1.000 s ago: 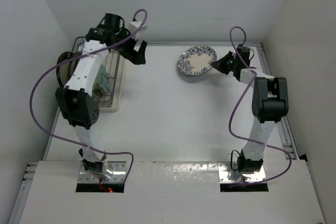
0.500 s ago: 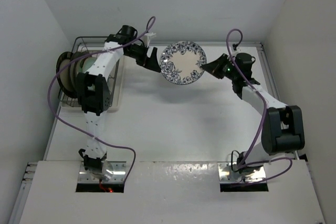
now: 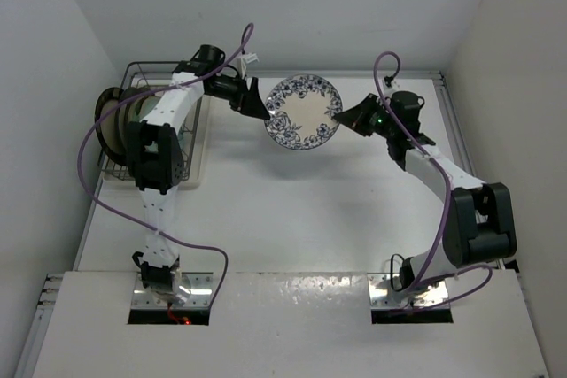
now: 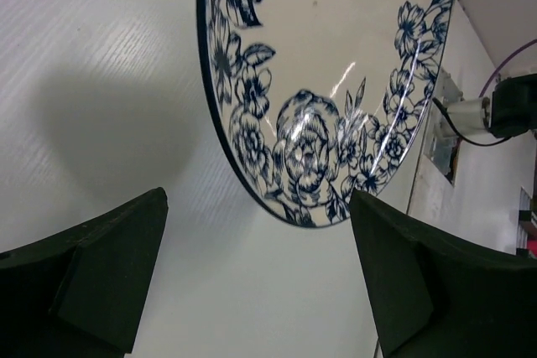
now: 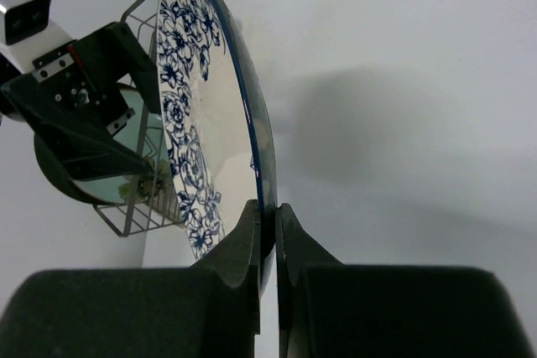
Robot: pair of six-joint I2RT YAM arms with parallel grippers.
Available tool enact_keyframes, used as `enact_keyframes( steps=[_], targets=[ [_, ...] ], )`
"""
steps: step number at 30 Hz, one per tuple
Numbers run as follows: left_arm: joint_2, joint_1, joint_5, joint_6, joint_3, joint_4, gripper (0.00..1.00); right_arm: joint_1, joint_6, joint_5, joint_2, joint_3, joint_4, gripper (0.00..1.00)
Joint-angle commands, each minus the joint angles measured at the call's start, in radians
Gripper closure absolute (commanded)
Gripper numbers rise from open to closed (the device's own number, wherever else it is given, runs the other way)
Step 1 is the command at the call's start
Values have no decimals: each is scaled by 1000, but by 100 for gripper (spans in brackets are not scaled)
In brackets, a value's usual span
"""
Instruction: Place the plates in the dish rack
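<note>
Overhead, a round blue-and-white floral plate (image 3: pixel 304 112) is held raised over the white table (image 3: pixel 292 219), tilted between two robot arms. The right gripper (image 3: pixel 344 118) pinches the plate's right rim. Its wrist camera shows both black fingers (image 5: pixel 235 274) pressed tight against the thin blue edge. The left gripper (image 3: pixel 259 102) sits at the plate's opposite rim with its jaws spread wide. From its wrist camera, the two dark fingers (image 4: pixel 101 274) stand well apart, and the plate's flowered lower edge lies beyond them, touching neither. At the far left stands the dark grey wire dish rack (image 3: pixel 146 65) on a white tray base. It already holds upright plates, among them a cream plate with a dark rim (image 3: pixel 102 121) and a mint-green plate (image 3: pixel 131 112).
</note>
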Motion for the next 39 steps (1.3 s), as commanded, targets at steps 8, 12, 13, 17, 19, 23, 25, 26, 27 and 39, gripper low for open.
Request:
enact_keyframes(
  steps=[8, 12, 13, 17, 19, 23, 25, 26, 27, 39],
  targets=[
    [-33, -29, 78, -76, 55, 114, 43, 84, 85, -52, -12, 15, 283, 100],
    [-53, -29, 63, -67, -14, 114, 80, 96, 125, -46, 25, 21, 343, 100],
    [-53, -29, 63, -67, -23, 114, 88, 99, 123, -47, 25, 26, 343, 100],
    [-88, -29, 20, -67, -34, 114, 100, 102, 120, -46, 56, 49, 332, 100],
    [-117, -15, -55, -79, 0, 114, 100, 90, 114, -28, 62, 63, 277, 88],
    [-211, -4, -336, -66, 101, 67, 100, 47, 70, -21, 79, 116, 64, 38],
    [-292, -13, -513, -4, 142, 53, 100, 39, 2, -3, 71, 139, -45, 23],
    [-314, -27, -567, 17, 164, 40, 100, 42, -16, 24, 70, 147, -73, 21],
    [-314, -27, -623, 46, 202, -19, 100, 41, -48, 37, 63, 159, -135, 19],
    [-505, -87, -1414, 165, 350, -162, 100, 62, -81, 132, 89, 192, -234, 14]
  ],
)
